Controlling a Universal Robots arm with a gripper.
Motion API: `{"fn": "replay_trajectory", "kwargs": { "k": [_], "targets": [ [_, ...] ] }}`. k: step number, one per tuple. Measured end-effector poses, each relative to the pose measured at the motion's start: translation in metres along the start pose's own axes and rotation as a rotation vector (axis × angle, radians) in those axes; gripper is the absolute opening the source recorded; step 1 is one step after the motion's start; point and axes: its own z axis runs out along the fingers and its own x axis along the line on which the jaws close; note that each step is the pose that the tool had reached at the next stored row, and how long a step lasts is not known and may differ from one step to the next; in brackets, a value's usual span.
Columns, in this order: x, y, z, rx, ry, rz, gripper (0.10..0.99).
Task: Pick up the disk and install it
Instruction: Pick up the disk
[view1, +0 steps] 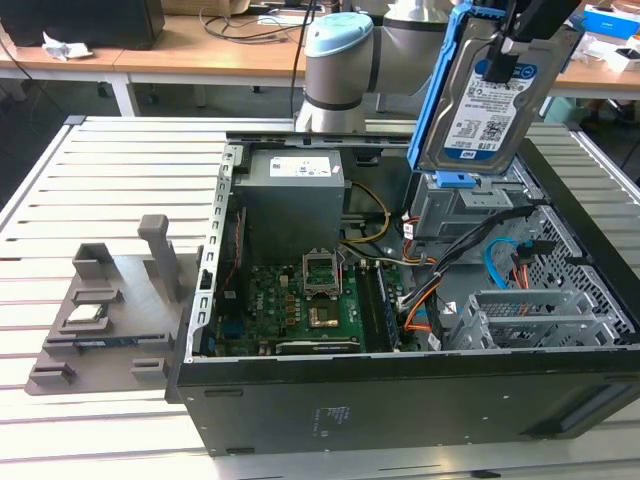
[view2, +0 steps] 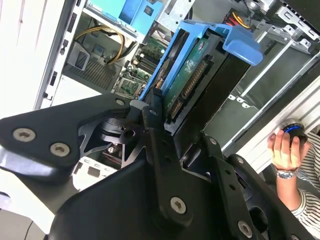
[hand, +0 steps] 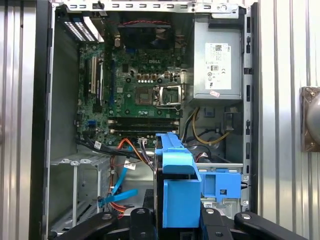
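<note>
The disk (view1: 488, 98), a silver drive with a white-and-blue label in a bright blue frame, hangs upright in the air over the open computer case (view1: 400, 390). My gripper (view1: 520, 40) is shut on its upper end. In the second wrist view the disk (view2: 186, 75) runs edge-on away from the black fingers (view2: 156, 116) that clamp it. The first wrist view looks down along the blue frame (hand: 177, 200) into the case. Right below the disk is the grey drive cage with a blue latch (view1: 462, 185), also in the first wrist view (hand: 222, 182).
Inside the case lie the motherboard (view1: 320, 295), the power supply (view1: 295, 195) and orange and blue cables (view1: 500, 265). A grey fixture (view1: 110, 310) sits on the slatted table at the exterior view's left. A person's hand (view2: 286, 150) rests on a knob beside the case.
</note>
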Motion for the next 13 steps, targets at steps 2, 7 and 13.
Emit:
{"fn": "replay_trajectory", "kwargs": {
  "k": [2,7,13],
  "targets": [
    [0.0019,0.0000,0.0001,0.000,-0.0001,0.000,0.361],
    [0.0063,0.0000,0.0003,0.000,-0.0002,0.000,0.361],
    [0.0087,0.0000,0.0003,0.000,0.0000,0.000,0.361]
  ]
}}
